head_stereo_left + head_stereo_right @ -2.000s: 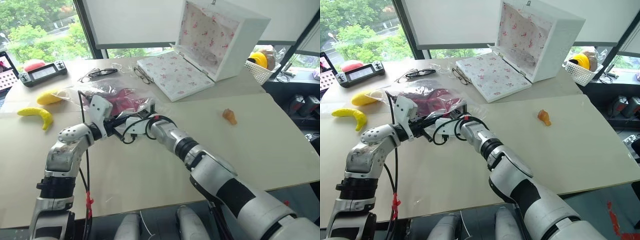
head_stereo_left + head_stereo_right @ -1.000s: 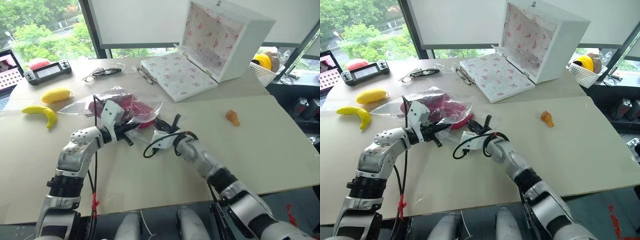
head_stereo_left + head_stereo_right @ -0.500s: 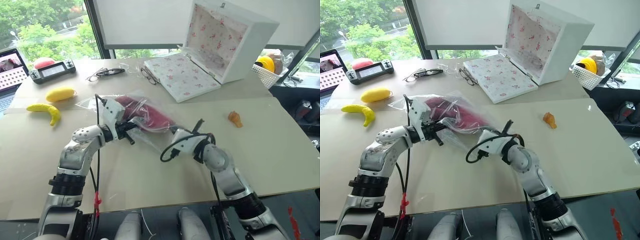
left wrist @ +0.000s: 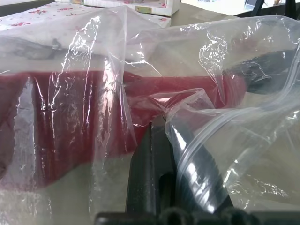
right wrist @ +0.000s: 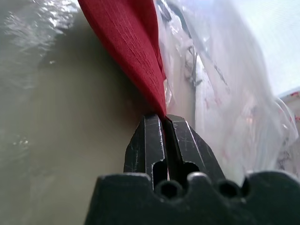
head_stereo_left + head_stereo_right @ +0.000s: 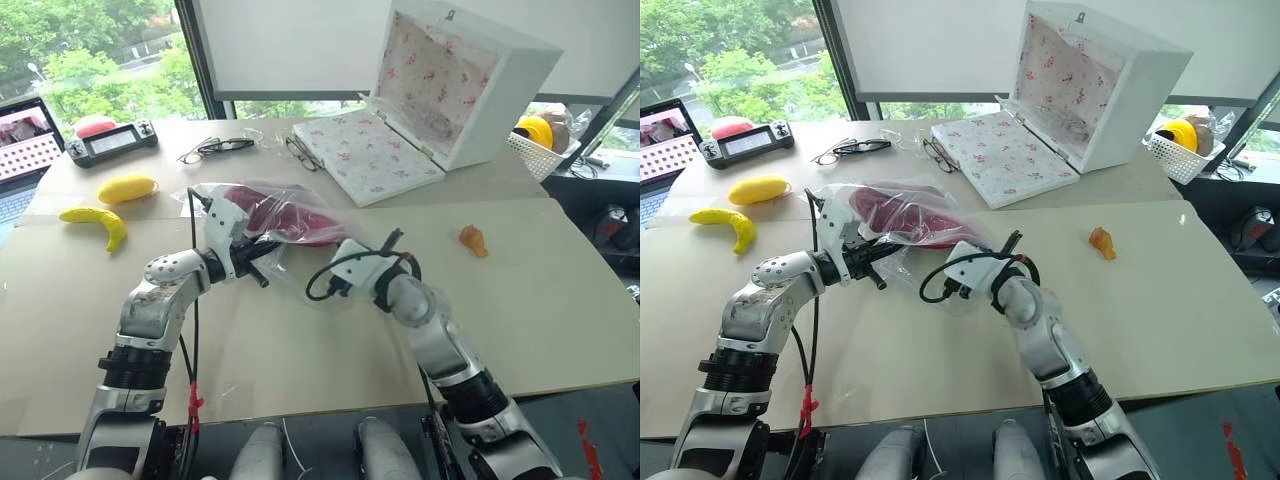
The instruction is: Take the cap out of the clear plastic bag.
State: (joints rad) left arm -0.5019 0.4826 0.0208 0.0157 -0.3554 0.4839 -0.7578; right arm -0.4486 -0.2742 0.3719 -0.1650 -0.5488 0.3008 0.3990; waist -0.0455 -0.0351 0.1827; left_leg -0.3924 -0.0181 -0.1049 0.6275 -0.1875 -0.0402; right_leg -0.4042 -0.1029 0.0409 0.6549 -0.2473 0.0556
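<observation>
Right wrist view: right end effector (image 5: 164, 119) has both fingers pressed together on a thin edge of the cap (image 5: 133, 44), red fabric running straight out from the tips, so it's pinching the cap itself. Clear plastic bag (image 5: 220, 89) drapes alongside.

Left wrist view: left end effector (image 4: 161, 140) is closed on a fold of bag film near the zip-style rim; cap shows as a red mass behind the film, i.e. mostly inside.

Head views: left end effector (image 6: 262, 262) holds the bag (image 6: 255, 200) lifted off the bench (image 6: 540, 290), w/ right end effector (image 6: 985, 262) just beside it at the bag's near-right end. Cap (image 6: 902, 215) sits inside the raised bag, its lower edge toward the right end effector.

Why this setup, prob.: one arm anchors the bag so it can't follow, other grips fabric to draw it through the opening. Held apart + bag kept off the bench = film stays taut, less snagging.

Judgement: extraction underway, not done; cap mostly bagged. Risk: film bunching round the brim.
</observation>
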